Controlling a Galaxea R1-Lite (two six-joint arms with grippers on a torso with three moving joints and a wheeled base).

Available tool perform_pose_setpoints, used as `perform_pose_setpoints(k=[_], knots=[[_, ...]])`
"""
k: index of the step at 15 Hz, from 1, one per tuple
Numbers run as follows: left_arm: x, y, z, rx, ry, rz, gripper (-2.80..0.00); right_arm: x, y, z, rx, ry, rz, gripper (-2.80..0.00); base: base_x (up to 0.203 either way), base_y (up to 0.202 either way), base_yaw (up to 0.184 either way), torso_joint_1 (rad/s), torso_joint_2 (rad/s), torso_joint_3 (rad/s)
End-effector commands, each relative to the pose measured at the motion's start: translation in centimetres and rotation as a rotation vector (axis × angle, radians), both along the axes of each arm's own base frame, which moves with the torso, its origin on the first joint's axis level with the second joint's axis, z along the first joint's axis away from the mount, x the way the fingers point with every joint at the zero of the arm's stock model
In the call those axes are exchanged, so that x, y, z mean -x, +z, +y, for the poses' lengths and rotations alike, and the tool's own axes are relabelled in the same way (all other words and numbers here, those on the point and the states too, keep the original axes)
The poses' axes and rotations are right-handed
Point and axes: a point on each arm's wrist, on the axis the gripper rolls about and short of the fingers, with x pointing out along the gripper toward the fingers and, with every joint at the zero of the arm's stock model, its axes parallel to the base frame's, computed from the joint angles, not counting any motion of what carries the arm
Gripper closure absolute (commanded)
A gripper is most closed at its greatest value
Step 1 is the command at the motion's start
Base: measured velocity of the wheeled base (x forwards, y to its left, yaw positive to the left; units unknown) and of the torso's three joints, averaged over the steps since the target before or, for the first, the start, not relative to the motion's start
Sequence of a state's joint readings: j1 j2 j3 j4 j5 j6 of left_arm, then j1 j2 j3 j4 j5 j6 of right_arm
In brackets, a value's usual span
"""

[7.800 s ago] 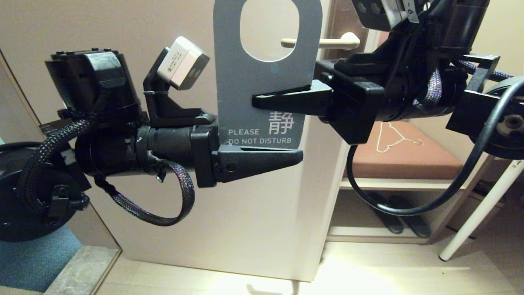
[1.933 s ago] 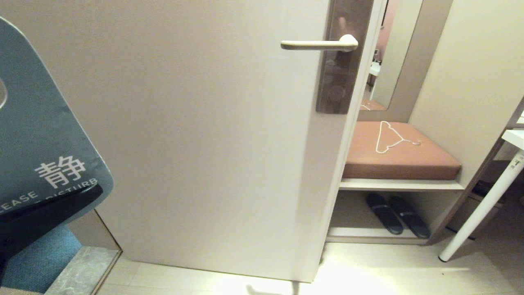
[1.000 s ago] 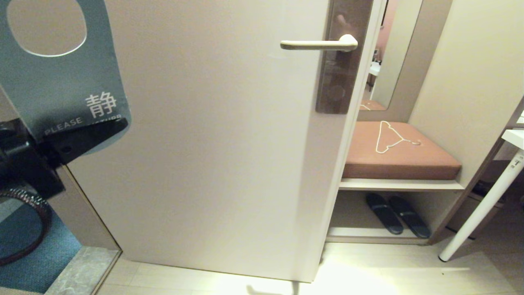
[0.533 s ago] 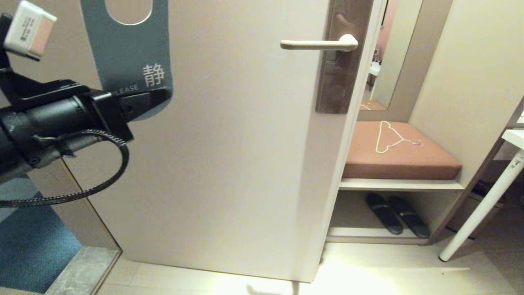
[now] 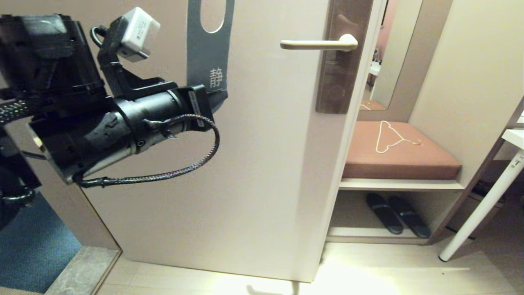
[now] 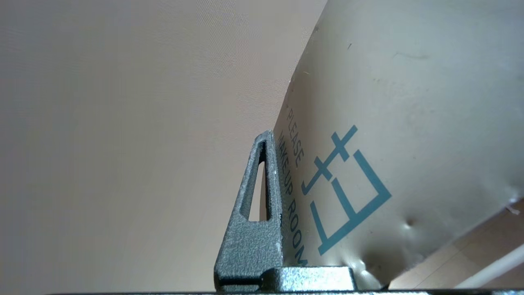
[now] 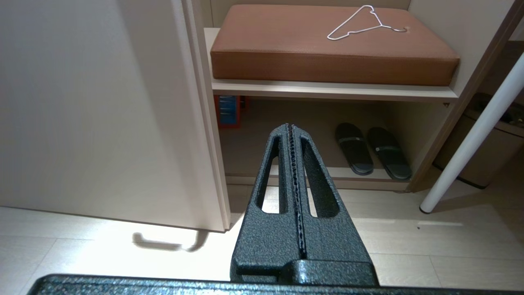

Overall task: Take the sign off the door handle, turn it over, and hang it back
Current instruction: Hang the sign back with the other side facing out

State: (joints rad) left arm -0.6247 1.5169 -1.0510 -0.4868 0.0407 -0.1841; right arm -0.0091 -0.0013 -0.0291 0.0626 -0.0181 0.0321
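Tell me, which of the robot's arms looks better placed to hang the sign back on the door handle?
The left. Its left gripper is shut on the sign, held upright beside the door handle. The right gripper is shut, empty, pointing nearly level.

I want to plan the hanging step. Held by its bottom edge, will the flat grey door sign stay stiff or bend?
The flat grey door sign probably stays fairly stiff: it stands upright above the left gripper, clamped only at its bottom. It can likely crease, since dents mark its white face. It seems thin and light.
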Motion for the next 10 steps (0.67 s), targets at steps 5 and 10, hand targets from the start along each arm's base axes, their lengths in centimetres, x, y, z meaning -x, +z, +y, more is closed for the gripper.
perform_pose_setpoints(k=[5,10], knots=[[-3.8,-1.8,-3.2,-0.007,0.031,0.087,0.0,0.0,0.0,0.0,0.0,0.0,0.002,0.0,0.0,0.0,0.0,0.0,0.0,0.0],[-6.6,-2.6,-5.2,0.003,0.041,0.117,0.0,0.0,0.0,0.0,0.0,0.0,0.002,0.0,0.0,0.0,0.0,0.0,0.0,0.0]])
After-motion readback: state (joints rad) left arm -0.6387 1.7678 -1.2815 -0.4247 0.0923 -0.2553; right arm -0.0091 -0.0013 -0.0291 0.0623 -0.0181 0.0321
